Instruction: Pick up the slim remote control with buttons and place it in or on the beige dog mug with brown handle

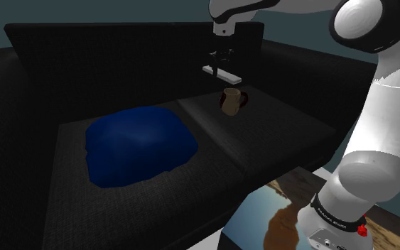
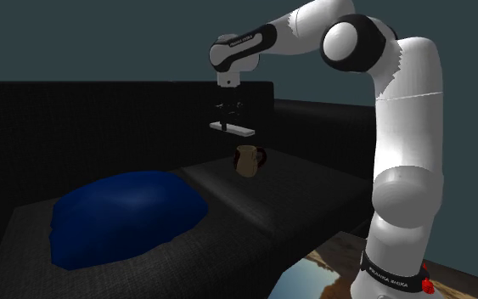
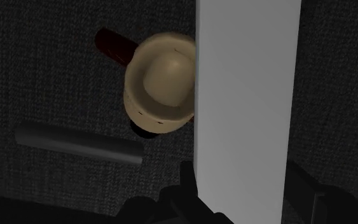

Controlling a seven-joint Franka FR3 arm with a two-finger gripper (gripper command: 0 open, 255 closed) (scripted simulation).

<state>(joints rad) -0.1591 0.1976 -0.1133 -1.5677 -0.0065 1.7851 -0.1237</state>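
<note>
Hand [image 1: 222, 64] gripping one white remote [image 1: 221, 73], one mug [image 1: 231, 101] below

Black sofa [image 1: 276, 138], blue cushion [image 1: 138, 145] on seat; grey-teal wall [image 2: 101, 42] behind; dim light.

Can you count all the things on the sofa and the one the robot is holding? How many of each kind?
Beige mug: 1
White remote: 1
Blue cushion: 1
Grey tube: 1
Total: 4
</note>
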